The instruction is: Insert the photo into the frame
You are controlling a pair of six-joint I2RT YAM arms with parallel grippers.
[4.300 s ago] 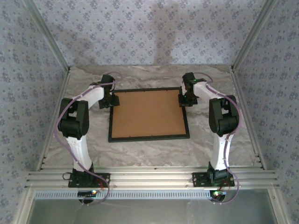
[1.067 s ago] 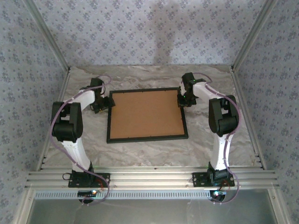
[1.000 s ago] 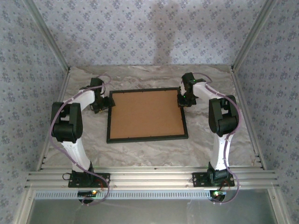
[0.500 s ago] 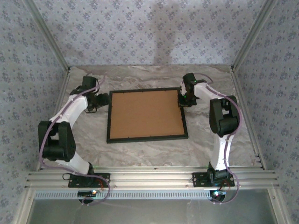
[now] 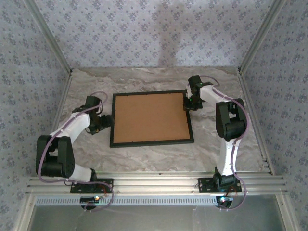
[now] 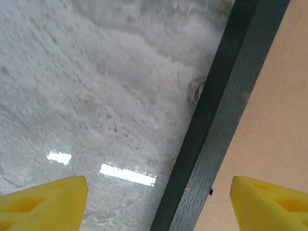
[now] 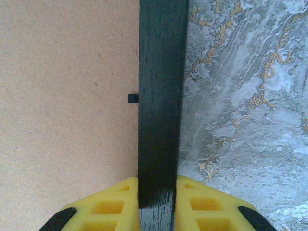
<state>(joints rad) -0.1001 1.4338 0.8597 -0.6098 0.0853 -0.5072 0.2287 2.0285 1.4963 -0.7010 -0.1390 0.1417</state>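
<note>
At the middle of the table (image 5: 159,79), the frame (image 5: 151,143) lay flat, back side up, with the brown backing board (image 5: 150,118) seated inside its black rails. Whether the photo sat under that board could not be told. Judged likely, since the board was in and level.

Right gripper (image 7: 157,192): yellow fingers (image 7: 110,204) clamped together on the frame's right rail, one on the board side and one on the table side, close to the far right corner. Judged purpose: pin the frame so it cannot slide or turn while the other arm works. A small black tab (image 7: 133,98) stuck out from the rail's inner edge over the board, just ahead of the fingers. Probably a retaining clip.

Left gripper (image 5: 103,121): jaws wide apart, holding nothing. In the wrist view the left rail ran diagonally between the two yellow fingertips (image 6: 45,202), one tip over bare table, the other over the board. From above, the gripper sat just beside the left rail, about midway along it. Judged purpose: straddle the rail for a grip on this side, or reach a tab there.

Stage estimate: late. Insertion apparently done, securing of the board left. Risk: closing the left jaws at that skew could twist the frame against the right hold.
</note>
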